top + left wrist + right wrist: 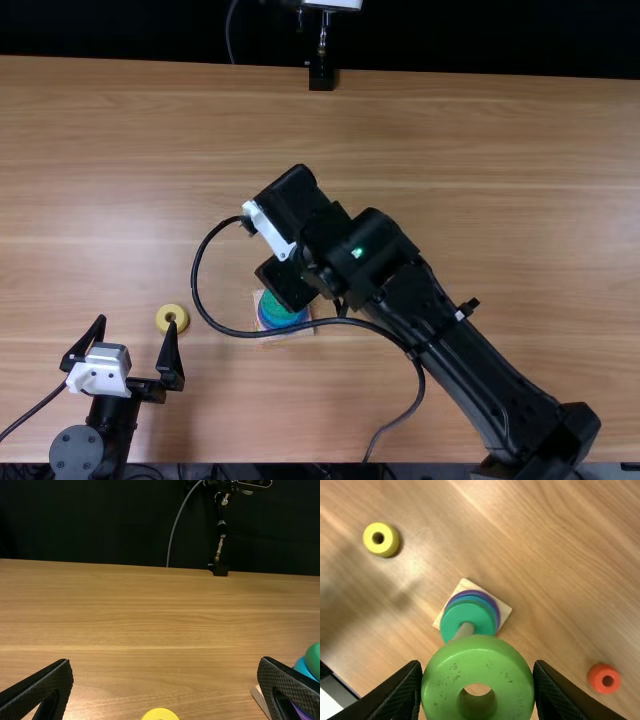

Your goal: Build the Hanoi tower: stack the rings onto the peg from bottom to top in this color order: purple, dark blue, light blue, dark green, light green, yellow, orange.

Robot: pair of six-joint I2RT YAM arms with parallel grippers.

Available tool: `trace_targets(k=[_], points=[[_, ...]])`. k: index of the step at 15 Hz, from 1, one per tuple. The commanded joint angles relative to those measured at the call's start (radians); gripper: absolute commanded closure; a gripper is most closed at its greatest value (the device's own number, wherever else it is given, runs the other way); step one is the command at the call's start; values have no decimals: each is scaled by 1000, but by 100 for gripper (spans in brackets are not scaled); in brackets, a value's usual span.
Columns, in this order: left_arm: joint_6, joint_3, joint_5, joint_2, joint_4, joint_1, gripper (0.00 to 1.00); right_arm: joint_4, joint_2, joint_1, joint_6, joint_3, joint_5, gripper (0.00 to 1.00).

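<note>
Light green ring, fifth of seven, due on the peg

Desk (500, 180): wide; room to manoeuvre looks greatest toward the far edge, while the near edge runs close to the work. Right arm (450, 330) slants in over the stack, its cable (290, 330) looping above the base (a snag worth watching). Left pincer (136, 322) spread, holding nothing, over the near left part.

Base (505, 611) carries the peg (465, 630): purple ring (492, 598) lowest, blues above, dark green ring (451, 622) on top. Right pincer (477, 665) pinches the light green ring (480, 655) above the stack; bare wood shows through its hole, so I judge it unthreaded. Next: centre hole over peg, lower straight, let go, lift clear.

Smaller pieces wait on the desk: yellow ring (387, 545), between left pincer and base; orange ring (597, 675), well apart from the base.
</note>
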Motion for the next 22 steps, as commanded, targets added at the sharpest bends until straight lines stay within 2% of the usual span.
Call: trace_targets(k=[1,8,22], points=[[15,-12,21,-11,-31,10,0,0,-39,5,7,30,-7,100],[15,-12,21,-11,-31,10,0,2,-34,34,9,24,-7,100],[15,-12,21,-11,-31,10,0,13,-14,33,9,17,-7,100]])
